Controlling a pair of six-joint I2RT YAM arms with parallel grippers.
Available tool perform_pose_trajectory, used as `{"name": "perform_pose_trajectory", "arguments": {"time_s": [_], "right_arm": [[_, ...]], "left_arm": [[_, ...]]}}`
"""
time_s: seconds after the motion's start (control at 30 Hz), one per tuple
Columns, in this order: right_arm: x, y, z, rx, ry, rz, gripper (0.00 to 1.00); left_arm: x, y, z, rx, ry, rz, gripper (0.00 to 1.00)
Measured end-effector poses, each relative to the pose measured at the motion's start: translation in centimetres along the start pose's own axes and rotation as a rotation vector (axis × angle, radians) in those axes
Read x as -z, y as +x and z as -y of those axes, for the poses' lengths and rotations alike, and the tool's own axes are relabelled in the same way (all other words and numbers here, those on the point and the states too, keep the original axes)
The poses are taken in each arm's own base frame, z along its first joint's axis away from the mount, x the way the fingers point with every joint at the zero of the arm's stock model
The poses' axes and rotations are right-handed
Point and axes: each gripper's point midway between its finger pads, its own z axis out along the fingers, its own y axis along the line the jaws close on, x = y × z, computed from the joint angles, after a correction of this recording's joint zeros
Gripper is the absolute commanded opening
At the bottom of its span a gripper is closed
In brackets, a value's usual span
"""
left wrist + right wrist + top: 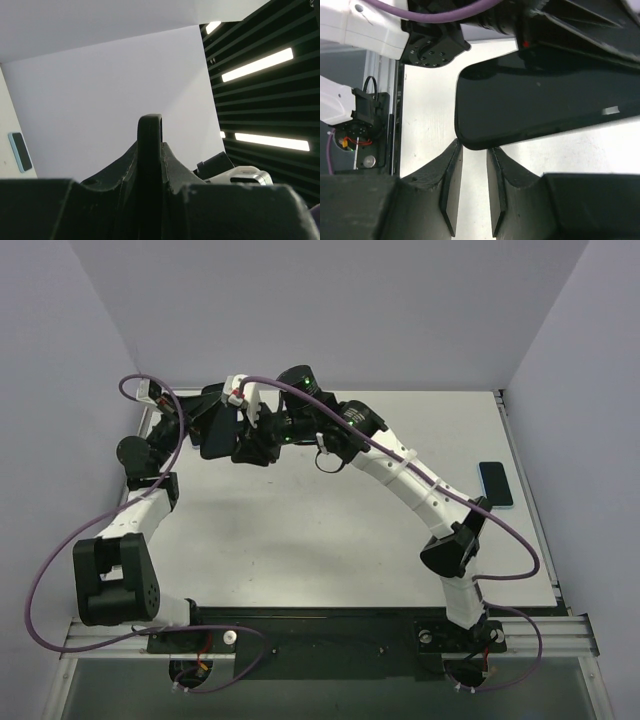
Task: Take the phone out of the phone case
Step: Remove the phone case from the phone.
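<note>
Both bases are sitting at the near edge of the tabletop point(300, 550). The L arm point(140, 515) is rising from its base at near left and folding at a dark elbow close to the left wall. From there it is bending back inward w/ its wrist pointing right. The R arm point(400, 472) is climbing from near right to a dark elbow over the right side. It is then stretching a long white link diagonally toward the far left, so both wrists are meeting over the far-left part of the tabletop.

At mid-depth on the right, a blue-edged phone point(495, 483) is lying flat near the tabletop's right edge, right beside the R arm's elbow.

Farther back, the left tool point(150, 152) is clamping a black phone point(530, 100) edge-on betw. its fingers, apparently up off the tabletop. In the L wrist view only the phone's thin rounded edge is showing above the fingers. Can't tell handset from case on it.

The right tool point(473, 150) is facing it from the right. Its fingers are standing a narrow gap apart, and the tips are sitting right at one rounded corner of the black phone. Whether they are touching it can't be told.
</note>
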Motion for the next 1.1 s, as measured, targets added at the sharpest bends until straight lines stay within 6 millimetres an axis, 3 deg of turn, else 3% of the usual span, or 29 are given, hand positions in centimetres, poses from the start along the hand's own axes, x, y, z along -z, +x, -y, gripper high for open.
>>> {"name": "perform_pose_trajectory", "arguments": {"time_s": [0.27, 0.53, 0.6, 0.63, 0.7, 0.87, 1.1], "right_arm": [[-0.8, 0.8, -0.6, -0.004, -0.035, -0.020, 0.00], [-1.5, 1.4, -0.8, -0.190, -0.104, 0.091, 0.00], [-1.6, 1.6, -0.5, -0.233, -0.110, 0.105, 0.21], [-1.5, 1.6, -0.4, -0.271, -0.117, 0.113, 0.43], [-1.6, 1.3, -0.1, -0.349, -0.123, 0.146, 0.59], [-2.1, 3.0, -0.4, -0.535, -0.116, 0.189, 0.67], [-0.3, 1.0, -2.0, -0.742, -0.186, 0.266, 0.61]], "left_arm": [[-0.4, 0.8, -1.5, 0.062, -0.024, -0.050, 0.00], [-0.6, 0.6, -1.7, 0.074, -0.019, -0.042, 0.00], [-0.7, 0.5, -1.9, 0.080, -0.021, -0.035, 0.00], [-0.8, 0.3, -2.0, 0.083, -0.021, -0.026, 0.00], [-0.8, 0.1, -1.9, 0.082, -0.015, -0.013, 0.00], [-1.0, 2.3, -1.1, 0.027, -0.038, -0.106, 0.00], [-1.3, 3.0, 1.8, -0.068, -0.056, -0.136, 0.00]]}}
